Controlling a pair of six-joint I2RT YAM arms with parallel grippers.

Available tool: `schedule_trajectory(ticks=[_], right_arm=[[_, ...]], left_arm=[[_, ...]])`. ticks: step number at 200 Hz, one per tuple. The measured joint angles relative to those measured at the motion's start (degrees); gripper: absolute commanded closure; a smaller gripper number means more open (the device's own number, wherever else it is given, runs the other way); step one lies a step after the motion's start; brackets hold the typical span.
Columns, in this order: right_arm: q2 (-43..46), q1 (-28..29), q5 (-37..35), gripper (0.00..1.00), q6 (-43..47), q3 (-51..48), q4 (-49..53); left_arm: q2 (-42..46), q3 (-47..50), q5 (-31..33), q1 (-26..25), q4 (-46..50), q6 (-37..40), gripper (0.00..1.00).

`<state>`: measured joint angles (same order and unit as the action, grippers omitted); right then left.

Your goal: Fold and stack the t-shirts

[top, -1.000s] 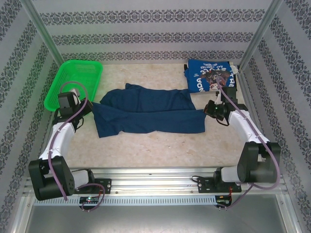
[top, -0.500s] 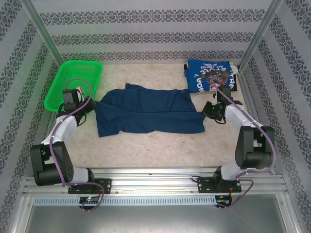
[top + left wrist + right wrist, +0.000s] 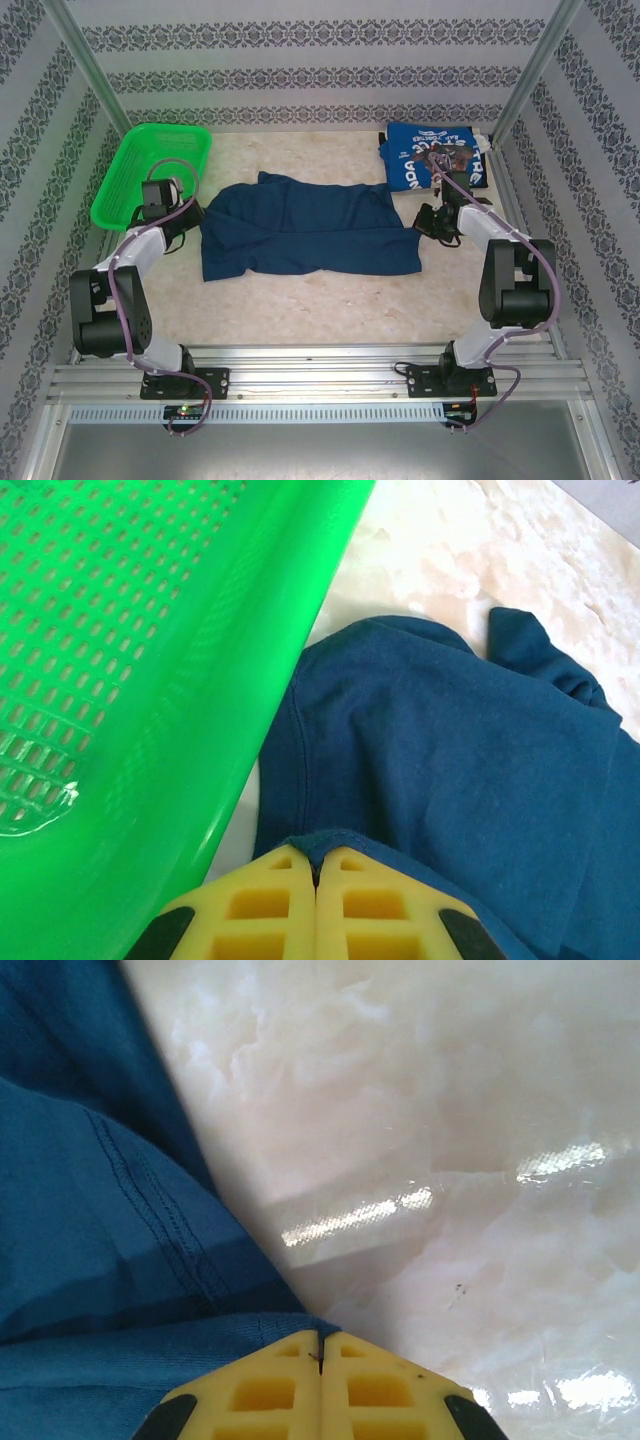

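As left fingers (image 3: 250, 905) and right fingers (image 3: 385, 1390) pinch the navy shirt (image 3: 300, 230) thinly, it may slip or snag the basket (image 3: 150, 160) beside it.

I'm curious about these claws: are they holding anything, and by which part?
Yes. Both hold the navy shirt: the left gripper pinches its left edge by the basket, the right gripper its right edge.

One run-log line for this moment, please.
left end effector: shut on navy t-shirt; right end effector: shut on navy t-shirt; blue t-shirt: far right
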<state>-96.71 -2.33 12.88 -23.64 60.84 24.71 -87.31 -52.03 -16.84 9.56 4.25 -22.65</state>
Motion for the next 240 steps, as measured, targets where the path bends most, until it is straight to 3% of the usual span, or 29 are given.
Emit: schedule_trajectory(ticks=[18,31,34,46,70,104,154,191,240], right_arm=[[-1.51,0.24,0.02,0.65,0.02,1.2,0.28],[-2.25,0.26,0.0,0.5,0.09,2.49,0.79],[-2.25,0.24,0.02,0.47,-0.22,2.75,0.87],[-1.79,0.24,0.0,0.39,-0.07,3.85,1.46],[2.64,0.24,0.0,0.35,0.33,3.63,2.29],[16.31,0.24,0.68,0.35,-0.17,-3.65,3.17],[27.26,0.85,4.48,0.37,-3.43,-18.67,4.59],[29.16,1.86,5.62,0.38,-4.96,-23.3,5.51],[30.16,2.97,5.84,0.39,-5.86,-25.51,4.87]], left_arm=[[-1.05,-1.07,-0.46,-0.33,-0.13,-0.02,0.3],[-1.03,-2.1,-0.83,-0.59,-0.2,-0.11,0.02],[-0.92,-2.51,-0.94,-0.63,-0.11,-0.15,0.0],[-0.39,-3.91,-1.4,-0.74,0.37,-0.31,0.0],[4.9,-5.35,-2.45,-1.44,2.38,-1.31,0.0],[20.57,-3.85,-2.99,-4.76,7.67,-2.56,0.02],[36.24,8.68,-0.59,-8.11,20.68,-4.07,0.18],[37.81,16.26,2.38,-10.56,28.37,-6.36,0.28],[33.46,21.09,7.41,-11.02,25.99,-9.44,0.4]])
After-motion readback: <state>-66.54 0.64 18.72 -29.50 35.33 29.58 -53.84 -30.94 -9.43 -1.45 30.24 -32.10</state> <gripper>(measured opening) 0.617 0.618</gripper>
